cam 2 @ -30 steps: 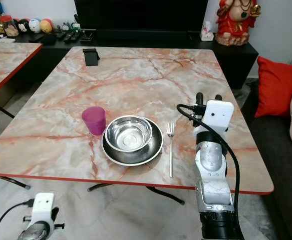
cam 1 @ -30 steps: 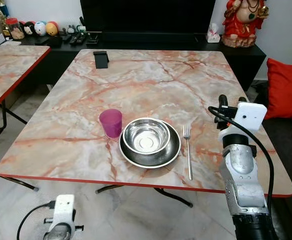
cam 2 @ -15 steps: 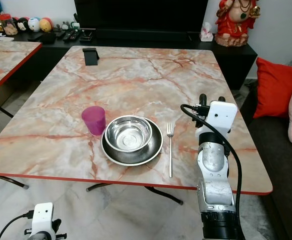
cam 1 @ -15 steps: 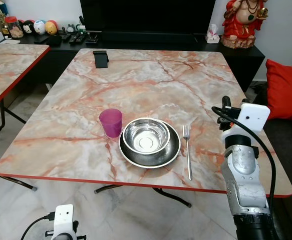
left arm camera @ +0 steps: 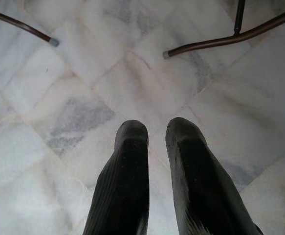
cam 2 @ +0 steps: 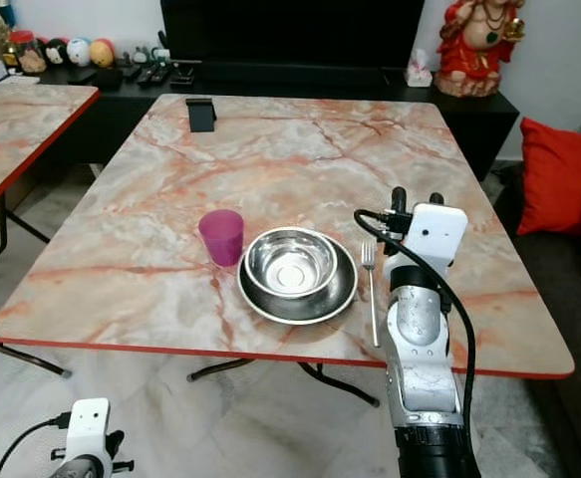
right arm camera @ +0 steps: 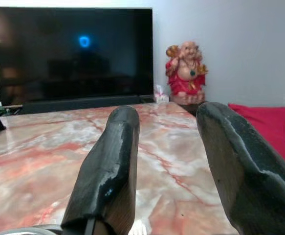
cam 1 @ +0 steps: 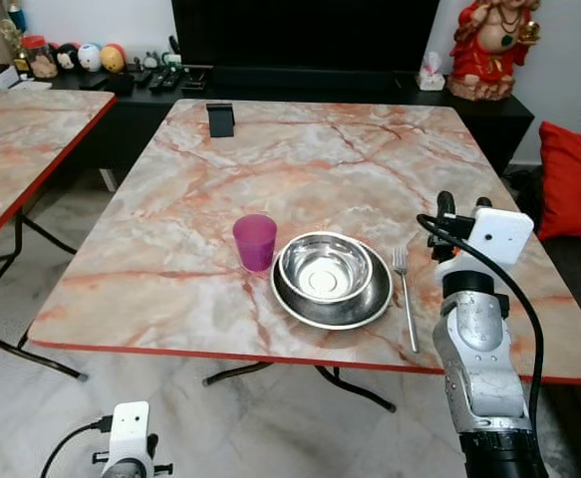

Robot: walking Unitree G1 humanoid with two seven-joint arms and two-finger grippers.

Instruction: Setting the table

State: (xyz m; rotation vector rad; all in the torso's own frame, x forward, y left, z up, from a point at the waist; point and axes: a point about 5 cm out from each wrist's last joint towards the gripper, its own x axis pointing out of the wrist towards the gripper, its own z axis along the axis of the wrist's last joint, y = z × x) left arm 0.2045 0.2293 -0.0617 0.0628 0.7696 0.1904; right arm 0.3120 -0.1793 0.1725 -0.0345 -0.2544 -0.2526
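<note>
Here the right gripper hovers over the marble-patterned worktop, jaws parted and empty; the slim steel fork lies just beside them, next to the nested steel bowl and plate. Thin, stiff and likely slippery, it looks best pinched mid-handle. The left gripper hangs idle, slightly parted, empty.

Marble-patterned table, black TV console, pale marble floor, red cushion

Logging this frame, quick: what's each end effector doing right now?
Left end effector: open, empty, over the floor.
Right end effector: open, empty, above the table.

Home living rm: TV, sofa cushion, marble-top table.
</note>
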